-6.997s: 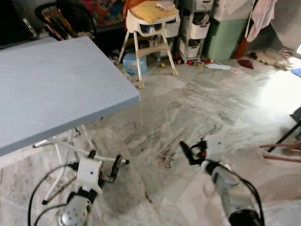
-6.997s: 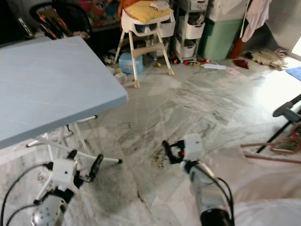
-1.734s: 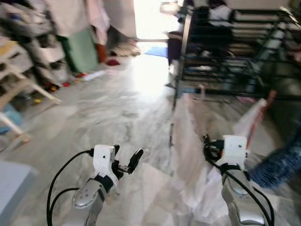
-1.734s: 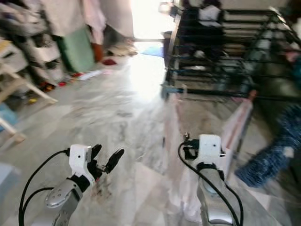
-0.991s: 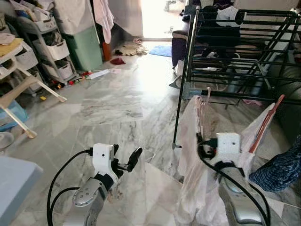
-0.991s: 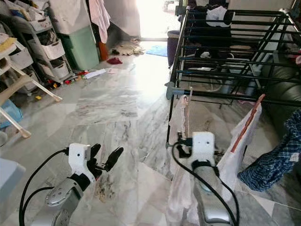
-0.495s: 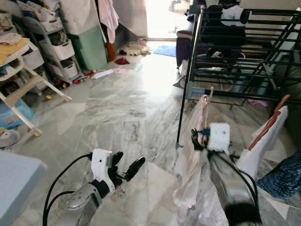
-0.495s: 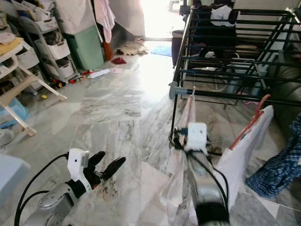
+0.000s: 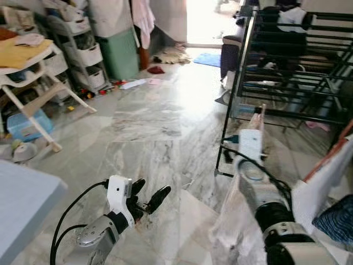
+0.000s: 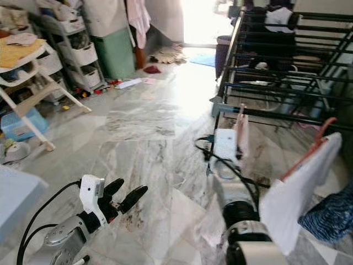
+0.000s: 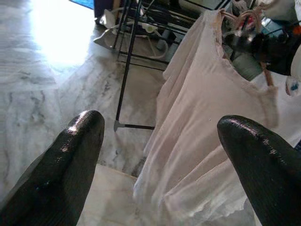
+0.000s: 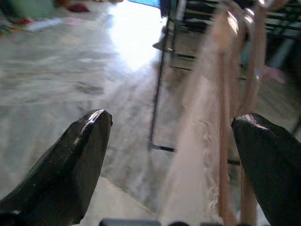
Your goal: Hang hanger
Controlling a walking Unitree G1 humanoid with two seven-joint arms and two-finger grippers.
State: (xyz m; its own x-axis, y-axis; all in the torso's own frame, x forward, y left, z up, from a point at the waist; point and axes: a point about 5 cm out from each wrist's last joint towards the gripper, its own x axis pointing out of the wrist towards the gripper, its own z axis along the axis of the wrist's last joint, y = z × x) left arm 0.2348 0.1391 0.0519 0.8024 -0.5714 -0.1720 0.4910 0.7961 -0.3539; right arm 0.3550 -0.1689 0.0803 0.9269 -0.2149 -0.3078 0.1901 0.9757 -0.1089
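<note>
A pale pink garment [image 11: 202, 141] hangs on a pink hanger [image 12: 256, 66] at my right gripper [image 12: 173, 116]. In the right wrist view its fingers stand wide apart, and the hanger and cloth hang between them, close to one finger [image 12: 273, 165]. My right wrist [image 9: 249, 144] is raised just before the black drying rack [image 9: 287, 61], and the hanger's hook [image 10: 241, 113] is close to the rack's low front rail [image 10: 270, 114]. Low on my left, the left gripper [image 9: 150, 190] is open and holds nothing.
A second, red hanger [image 10: 317, 143] carrying white cloth [image 10: 298, 193] is at the right, with blue fabric [image 10: 331, 218] beyond it. A white high chair [image 9: 33, 61], drawer shelves [image 9: 83, 49] and a green bin [image 9: 118, 52] stand at the left. A blue table corner [image 9: 22, 204] is near left.
The view has swung from the table to the drying rack. Over the last second my right arm has carried the hanger and garment up and forward towards the rack's rail. The left gripper stays open.
</note>
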